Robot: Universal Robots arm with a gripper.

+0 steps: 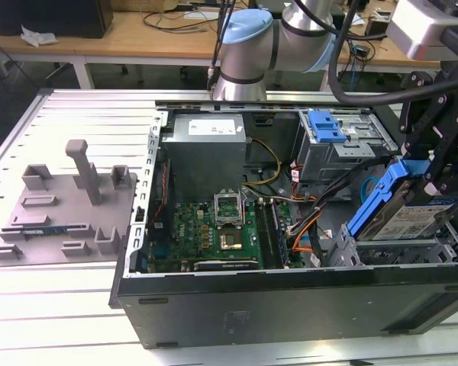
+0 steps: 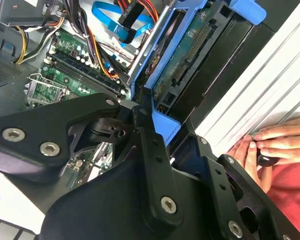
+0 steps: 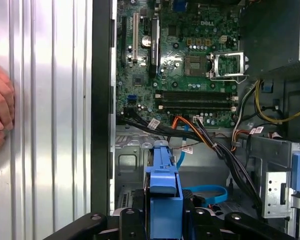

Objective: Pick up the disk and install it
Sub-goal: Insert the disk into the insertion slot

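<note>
Case: open black metal computer case (image 1: 290, 305), lying on a ribbed white metal table (image 1: 61, 320).
Disk: flat silver rectangular disk (image 1: 418, 217) with a white-and-blue label in a blue plastic carrier. It is held tilted over the grey metal drive bay (image 1: 397, 248) at the exterior view's right.
Gripper: black linked-finger gripper (image 1: 433, 171), clamped on the disk's blue carrier.
Hand: a person's hand (image 2: 272, 145) on the table, beside the case.
Board: green motherboard (image 1: 214, 229) on the case floor.
Jig: grey plastic fixture plate (image 1: 61, 206), right beside the case at the exterior view's left.
Supply: large grey metal power-supply box (image 1: 206, 152), by the far wall.
</note>
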